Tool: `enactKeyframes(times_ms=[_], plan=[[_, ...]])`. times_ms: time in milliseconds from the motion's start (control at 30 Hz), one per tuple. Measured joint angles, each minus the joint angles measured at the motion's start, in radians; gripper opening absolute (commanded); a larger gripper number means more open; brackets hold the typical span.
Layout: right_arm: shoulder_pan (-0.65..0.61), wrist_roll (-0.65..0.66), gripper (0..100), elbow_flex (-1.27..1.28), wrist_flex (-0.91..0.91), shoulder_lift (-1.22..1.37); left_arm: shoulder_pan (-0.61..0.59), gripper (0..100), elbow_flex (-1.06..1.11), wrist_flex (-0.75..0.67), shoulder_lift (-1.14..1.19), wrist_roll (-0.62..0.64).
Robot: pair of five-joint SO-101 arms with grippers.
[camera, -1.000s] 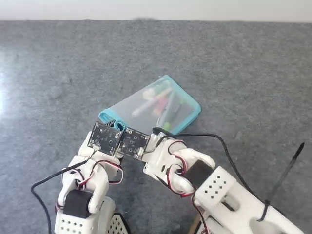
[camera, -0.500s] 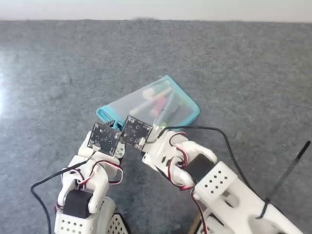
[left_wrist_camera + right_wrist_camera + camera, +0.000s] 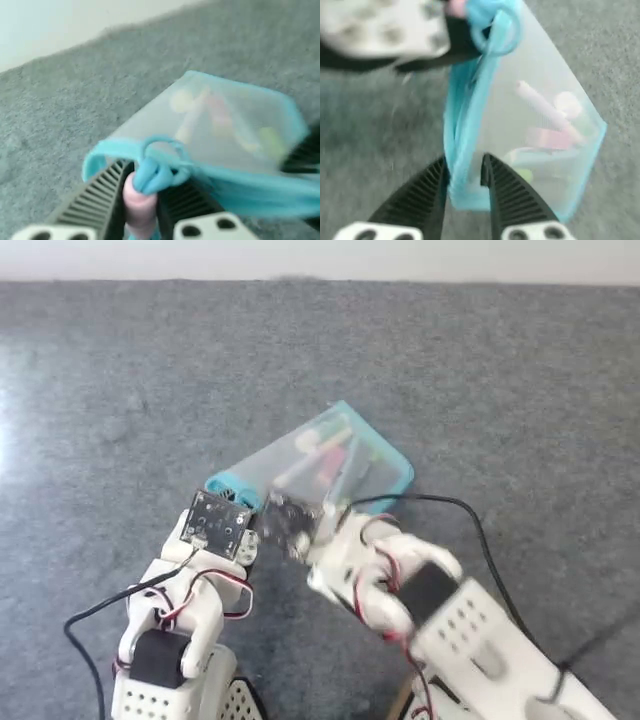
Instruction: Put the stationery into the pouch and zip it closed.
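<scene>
The pouch (image 3: 320, 455) sits near the middle of the table (image 3: 500, 370), lying at a slant, one short end towards the arms and the other towards the far edge. It is loaded: the stationery (image 3: 325, 445) shows through the clear, milky side, several pen-shaped pieces jumbled lengthwise. From the right wrist I can pick out a pale stick with a pinkish tip, something red below it and a spot of green lower still. Teal trim runs round most of the pouch, thick along the long edge nearer the arms.

At the near end, the left tool (image 3: 142, 195) is clamped on the pouch's end. A knotted teal loop (image 3: 160, 150) bunches right at its jaws, and a pink piece sits pinched between them; what that is I cannot say.

The right tool (image 3: 466, 185) is just beside it, farther along that thick teal edge, its two dark ribbed jaws closed in tight on either side of the trim. The same loop (image 3: 502, 30) shows beyond it.

Whether the zip is closed I cannot tell.
</scene>
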Motion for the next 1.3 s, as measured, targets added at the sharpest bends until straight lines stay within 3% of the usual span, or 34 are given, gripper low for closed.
enactKeyframes(times_ms=[467, 767, 1300], plan=[[-0.032, 0.074, 0.7, 0.06, 0.242, -0.431, 0.008, 1, -0.005, 0.0, 0.0, 0.002], [0.126, 0.074, 0.7, 0.058, 0.221, -0.453, 0.008, 1, 0.043, 0.0, 0.0, -0.018], [0.173, 0.074, 0.8, -0.029, 0.284, -0.471, -0.011, 1, 0.061, 0.021, 0.0, -0.04]])
